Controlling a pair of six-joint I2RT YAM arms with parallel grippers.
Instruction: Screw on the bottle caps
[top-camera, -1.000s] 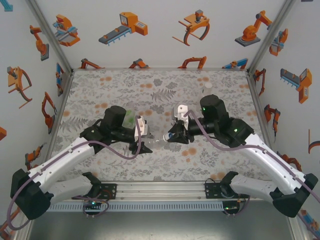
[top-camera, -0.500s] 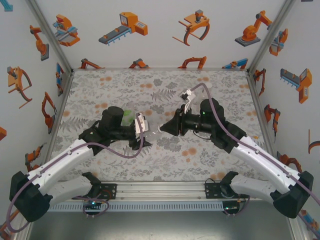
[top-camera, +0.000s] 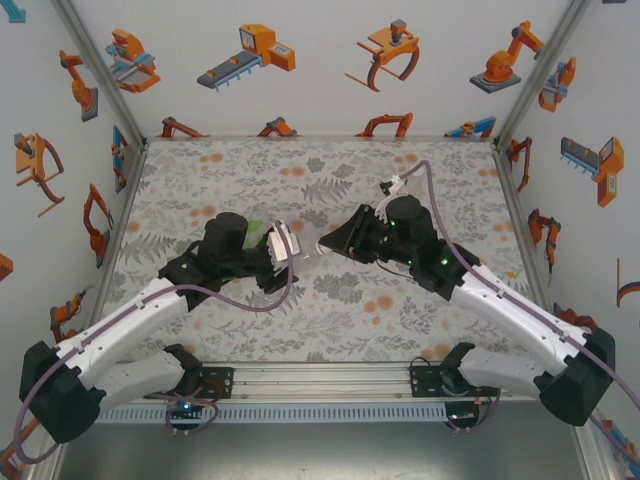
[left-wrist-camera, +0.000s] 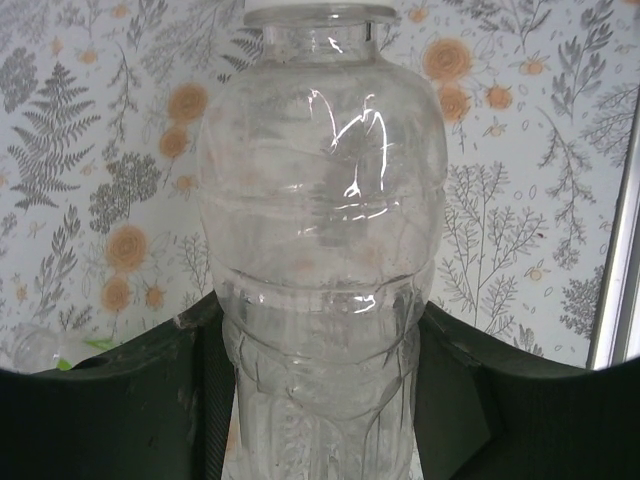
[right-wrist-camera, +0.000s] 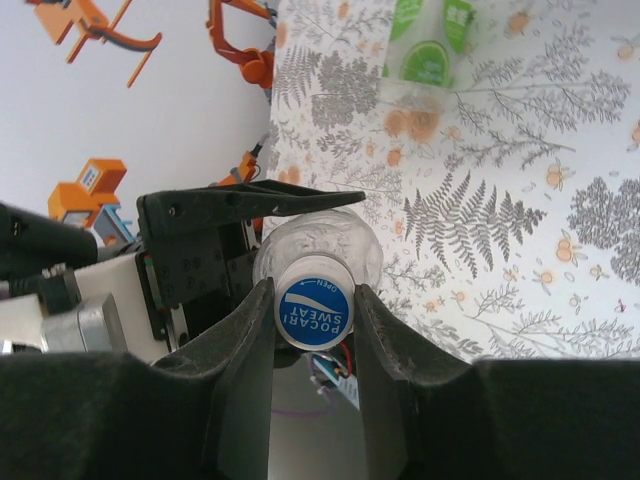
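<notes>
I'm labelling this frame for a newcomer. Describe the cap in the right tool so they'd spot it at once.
Look to the middle of the floral-patterned table. There the left tool grips a clear plain plastic bottle, and at its mouth the right tool pinches the small round plastic cap. Its blue top reads POCARI SWEAT in white.

Light: bright and even from above; only faint, soft shadows on the worktop (top-camera: 200, 170).
Glare: white streaks on the clear bottle (left-wrist-camera: 325, 250) in my left pincer (left-wrist-camera: 320, 340).
Focus: right pincer (right-wrist-camera: 315, 312) fingers (right-wrist-camera: 240, 360) soft; blue cap (right-wrist-camera: 315, 308) print sharp.
</notes>
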